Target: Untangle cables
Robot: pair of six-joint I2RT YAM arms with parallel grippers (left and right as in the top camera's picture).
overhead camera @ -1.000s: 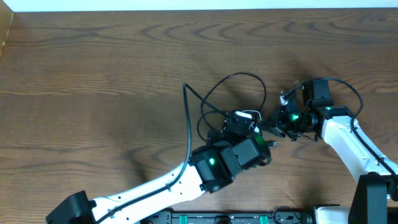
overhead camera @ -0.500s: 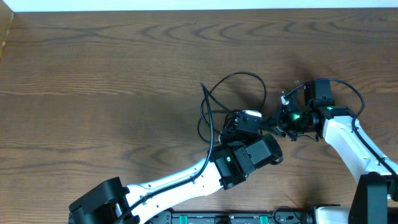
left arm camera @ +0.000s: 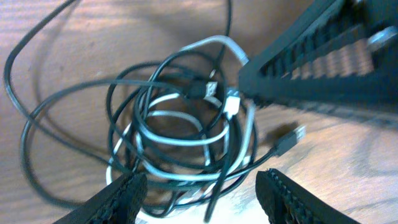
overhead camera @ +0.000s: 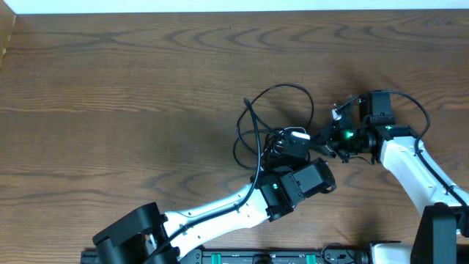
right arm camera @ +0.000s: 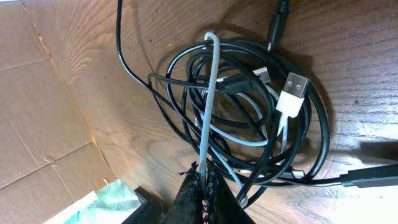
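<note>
Several thin black cables (left arm camera: 221,155) lie between the parted fingers of the left hand (left arm camera: 208,199); the closed right hand (right arm camera: 202,186) pinches a thin white cable (right arm camera: 209,81).

We are seeing even, diffuse light from above on the surface (overhead camera: 110,88); shadows beside the arms (overhead camera: 212,213) are falling soft. Left wrist view: glare is washing out the surface, and the left hand (left arm camera: 205,190) is blurring. Right wrist view: cables (right arm camera: 210,93) are rendering sharp.

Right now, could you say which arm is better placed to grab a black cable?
Left, probably: left gripper hangs open over the black cables; right gripper is shut on the white cable.
</note>
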